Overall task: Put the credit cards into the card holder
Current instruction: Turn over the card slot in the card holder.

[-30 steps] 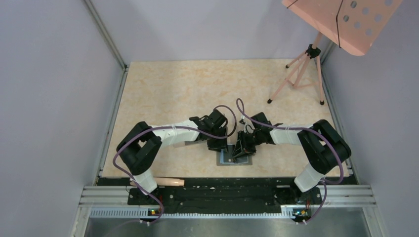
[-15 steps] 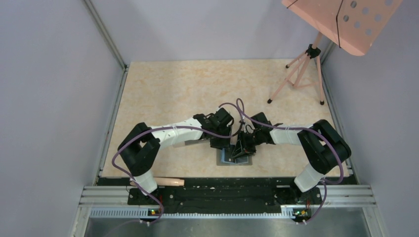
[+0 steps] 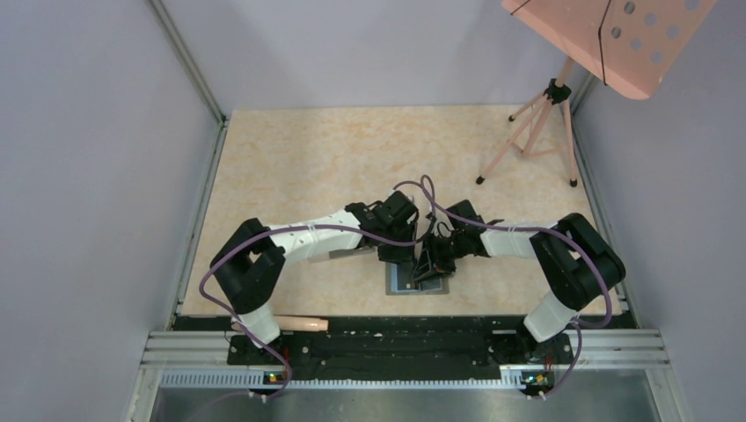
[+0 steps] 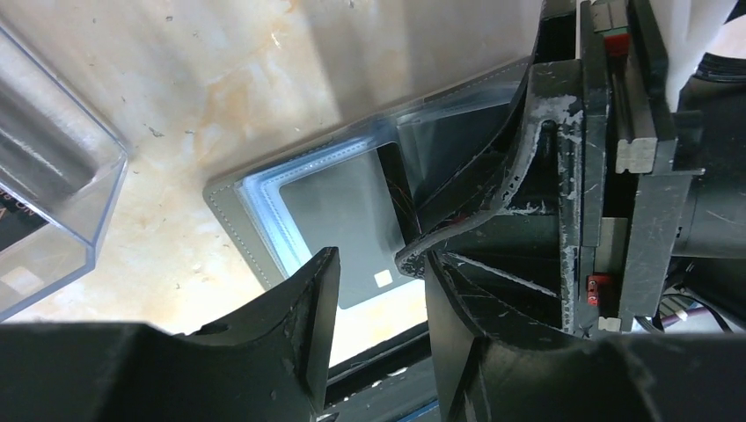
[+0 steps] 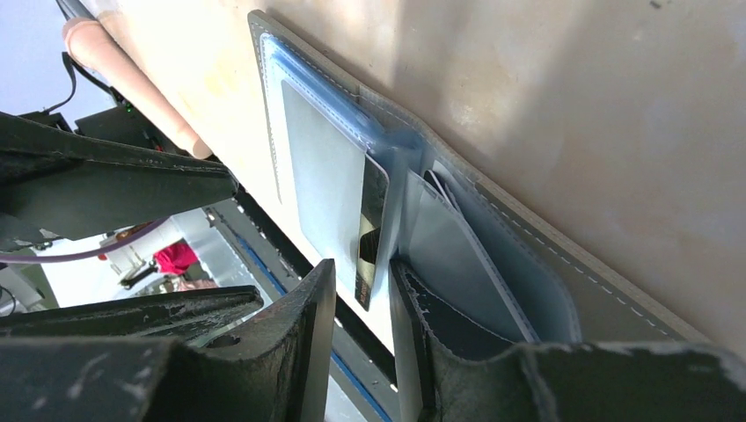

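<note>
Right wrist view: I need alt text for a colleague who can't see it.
A black credit card sits partly slid into a clear sleeve of the gray card holder, which lies open on the table. The right gripper straddles the card's near end with narrow jaws; whether it pinches the card is unclear.
</note>
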### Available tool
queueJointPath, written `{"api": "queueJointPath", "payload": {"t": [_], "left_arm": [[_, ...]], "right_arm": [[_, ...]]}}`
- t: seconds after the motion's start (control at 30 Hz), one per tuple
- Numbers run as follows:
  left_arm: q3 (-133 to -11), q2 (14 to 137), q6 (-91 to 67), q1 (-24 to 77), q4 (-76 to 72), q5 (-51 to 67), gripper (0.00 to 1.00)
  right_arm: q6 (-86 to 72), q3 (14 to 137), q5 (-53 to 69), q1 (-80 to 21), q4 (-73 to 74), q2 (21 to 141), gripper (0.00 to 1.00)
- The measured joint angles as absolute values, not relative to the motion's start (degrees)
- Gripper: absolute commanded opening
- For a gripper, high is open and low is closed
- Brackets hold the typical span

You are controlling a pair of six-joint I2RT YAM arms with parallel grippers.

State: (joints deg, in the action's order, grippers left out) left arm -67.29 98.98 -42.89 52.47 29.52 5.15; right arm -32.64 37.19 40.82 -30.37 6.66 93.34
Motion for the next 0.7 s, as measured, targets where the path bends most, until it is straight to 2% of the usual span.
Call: {"api": "queueJointPath", "payload": {"t": [0.47,0.7], "left_arm": [[-67.40,103.96,-43.40,52.53,33.26,2.68,0.51],[-68.18,104.79,-43.29,52.53,33.71,3.09,0.50]], "right_arm": [[-32.62,37.17,40.62,-30.50,6.70,93.12,0.31],[-32.62,37.17,40.62,-30.50,6.68,93.12,0.31]]}}
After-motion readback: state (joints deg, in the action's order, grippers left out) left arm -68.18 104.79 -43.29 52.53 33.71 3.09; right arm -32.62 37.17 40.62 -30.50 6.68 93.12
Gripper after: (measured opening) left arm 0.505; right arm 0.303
